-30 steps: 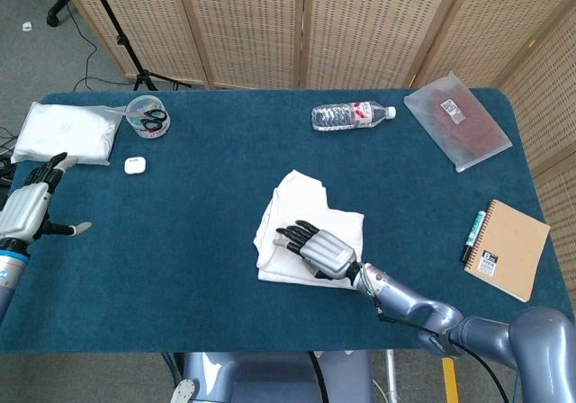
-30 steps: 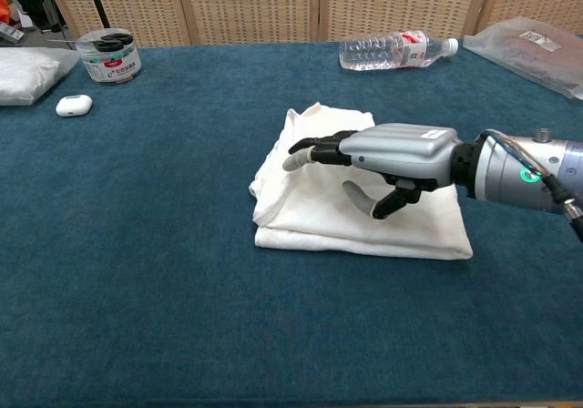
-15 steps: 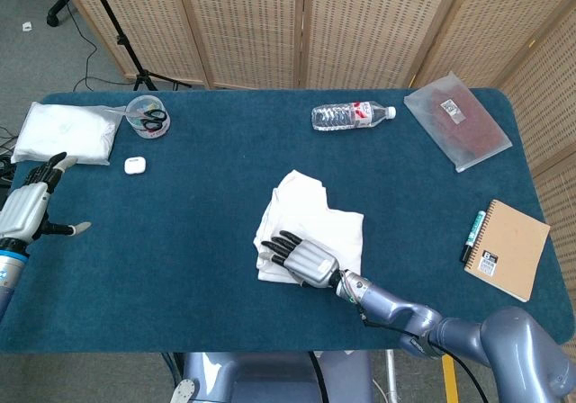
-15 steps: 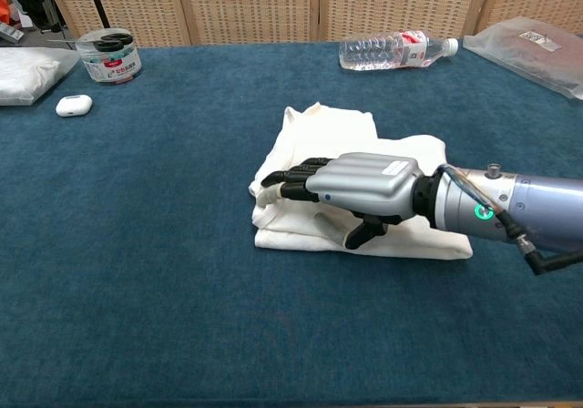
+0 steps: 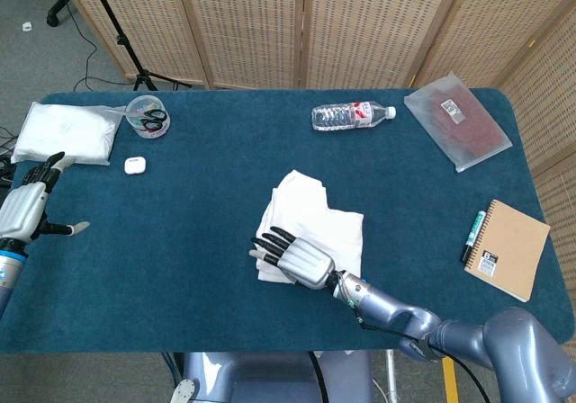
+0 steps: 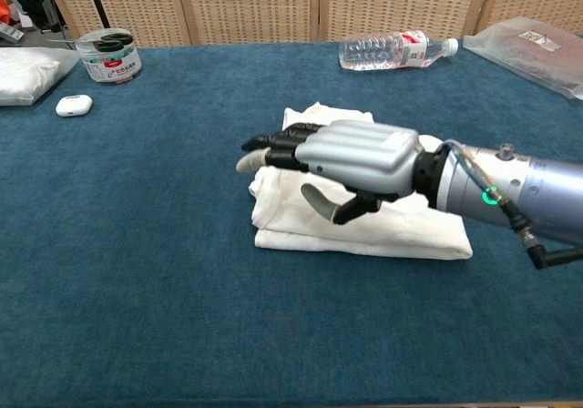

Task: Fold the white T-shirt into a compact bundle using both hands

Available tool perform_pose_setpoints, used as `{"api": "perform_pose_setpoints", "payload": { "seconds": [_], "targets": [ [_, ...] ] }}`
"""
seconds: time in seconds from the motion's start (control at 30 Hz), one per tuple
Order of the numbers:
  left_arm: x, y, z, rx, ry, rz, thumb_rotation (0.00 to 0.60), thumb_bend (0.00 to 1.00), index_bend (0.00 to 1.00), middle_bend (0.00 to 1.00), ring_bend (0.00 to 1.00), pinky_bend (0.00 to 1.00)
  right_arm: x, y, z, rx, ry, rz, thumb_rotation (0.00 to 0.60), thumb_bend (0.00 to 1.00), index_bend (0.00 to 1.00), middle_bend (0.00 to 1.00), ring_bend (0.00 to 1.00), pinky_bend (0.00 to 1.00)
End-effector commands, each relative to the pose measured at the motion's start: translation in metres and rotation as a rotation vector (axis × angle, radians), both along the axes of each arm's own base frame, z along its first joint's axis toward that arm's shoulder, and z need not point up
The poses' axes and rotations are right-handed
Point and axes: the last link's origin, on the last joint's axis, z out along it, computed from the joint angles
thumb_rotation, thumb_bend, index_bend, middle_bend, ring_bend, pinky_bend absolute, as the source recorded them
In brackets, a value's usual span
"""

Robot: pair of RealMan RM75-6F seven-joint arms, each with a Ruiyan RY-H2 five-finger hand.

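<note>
- Shirt position: the white T-shirt (image 5: 315,228) lies near the middle of the tabletop (image 5: 207,205), already folded down to a thick, roughly square stack.
- Right hand (image 6: 351,158) hovers flat, palm down, over the stack's left edge, fingers stretched past the cloth and thumb hanging beneath; it is released and grasps nothing.
- Left hand (image 5: 27,207) sits at the far left edge of the tabletop, well apart from the shirt, spread and empty.
- Risk: the upper layers look loose and puffed at the left corner; a one-handed sweep or press there could drag them askew and spring the fold open, since nothing pins the other side.
- Risk: the left hand is so far off that a two-handed fold cannot start until it crosses the tabletop; it could clip the earbud case (image 5: 135,164) or the tub of scissors (image 5: 147,117) on the way.
- Count: one T-shirt, two hands, one water bottle (image 5: 353,114), one notebook (image 5: 508,248), one marker (image 5: 472,235), one bagged dark item (image 5: 457,120), one folded white cloth (image 5: 65,131) at far left.
</note>
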Motion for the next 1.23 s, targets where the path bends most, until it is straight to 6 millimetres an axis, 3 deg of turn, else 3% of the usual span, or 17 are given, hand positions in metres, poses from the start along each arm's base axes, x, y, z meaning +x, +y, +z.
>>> {"api": "perform_pose_setpoints", "payload": {
  "seconds": [0.03, 0.1, 0.17, 0.2, 0.4, 0.53, 0.67, 0.87, 1.23],
  "targets": [
    [0.0, 0.0, 0.0, 0.0, 0.002, -0.002, 0.6, 0.0, 0.0, 0.0, 0.0, 0.0, 0.005, -0.005, 0.031, -0.074, -0.066, 0.022, 0.6, 0.63, 0.07, 0.0, 0.0, 0.0],
    [0.001, -0.001, 0.001, 0.005, 0.008, -0.008, 0.6, 0.0, 0.0, 0.0, 0.0, 0.0, -0.001, -0.012, 0.058, -0.166, -0.107, 0.008, 0.6, 0.27, 0.02, 0.0, 0.0, 0.0],
    [0.0, -0.004, 0.002, 0.023, 0.031, -0.017, 0.6, 0.0, 0.0, 0.0, 0.0, 0.0, -0.018, -0.012, 0.09, -0.237, -0.139, -0.065, 0.6, 0.06, 0.0, 0.0, 0.0, 0.0],
    [0.0, -0.006, 0.002, 0.03, 0.041, -0.021, 0.6, 0.0, 0.0, 0.0, 0.0, 0.0, -0.026, -0.011, 0.1, -0.255, -0.148, -0.105, 0.6, 0.01, 0.0, 0.0, 0.0, 0.0],
    [-0.003, -0.02, 0.001, 0.095, 0.1, -0.037, 0.6, 0.0, 0.0, 0.0, 0.0, 0.0, -0.092, 0.005, 0.15, -0.376, -0.189, -0.387, 0.6, 0.0, 0.0, 0.0, 0.0, 0.0],
    [-0.011, -0.033, -0.001, 0.137, 0.143, -0.027, 0.6, 0.0, 0.0, 0.0, 0.0, 0.0, -0.14, 0.025, 0.171, -0.454, -0.193, -0.584, 0.6, 0.0, 0.0, 0.0, 0.0, 0.0],
    [-0.015, -0.047, -0.007, 0.154, 0.168, -0.024, 0.6, 0.0, 0.0, 0.0, 0.0, 0.0, -0.17, 0.048, 0.181, -0.515, -0.169, -0.683, 0.6, 0.0, 0.0, 0.0, 0.0, 0.0],
    [-0.019, -0.068, -0.01, 0.169, 0.165, -0.014, 0.6, 0.0, 0.0, 0.0, 0.0, 0.0, -0.186, 0.077, 0.189, -0.618, -0.153, -0.712, 0.6, 0.0, 0.0, 0.0, 0.0, 0.0],
    [-0.018, -0.083, -0.005, 0.181, 0.171, -0.037, 0.6, 0.0, 0.0, 0.0, 0.0, 0.0, -0.186, 0.093, 0.2, -0.686, -0.145, -0.704, 0.6, 0.0, 0.0, 0.0, 0.0, 0.0]
  ]
}}
